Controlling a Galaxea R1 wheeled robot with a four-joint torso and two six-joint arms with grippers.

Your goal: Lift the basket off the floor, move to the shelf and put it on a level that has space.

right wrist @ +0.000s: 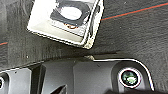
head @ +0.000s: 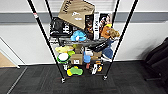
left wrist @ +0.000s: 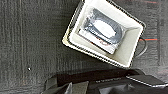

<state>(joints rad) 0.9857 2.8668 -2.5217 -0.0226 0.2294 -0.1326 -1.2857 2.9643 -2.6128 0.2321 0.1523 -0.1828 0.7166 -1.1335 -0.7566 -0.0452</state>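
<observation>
The basket (left wrist: pixel 130 42) stands on the dark carpet floor (left wrist: pixel 30 37), with a cream body, a dark rim and white lining. A flat packet with a dark ring shape (left wrist: pixel 102 28) lies inside it. The right wrist view has the same basket (right wrist: pixel 42 22) on the floor (right wrist: pixel 140 32). Dark parts of my left arm (left wrist: pixel 100 80) and right arm (right wrist: pixel 82 75) hang over the carpet close beside it, not touching it. Ahead in the head view stands the black wire shelf (head: pixel 45 35). Its visible middle level (head: pixel 82 41) and the ones below are crowded. Its posts run past the picture's upper edge.
A cardboard box (head: pixel 76 12), a black bag (head: pixel 60 27), soft toys (head: pixel 110 31) and small boxes (head: pixel 76 58) fill the rack. A white wall runs behind it. A dark seat-like object (head: pixel 160 60) is at the right. A red line (right wrist: pixel 135 11) crosses the carpet near the basket.
</observation>
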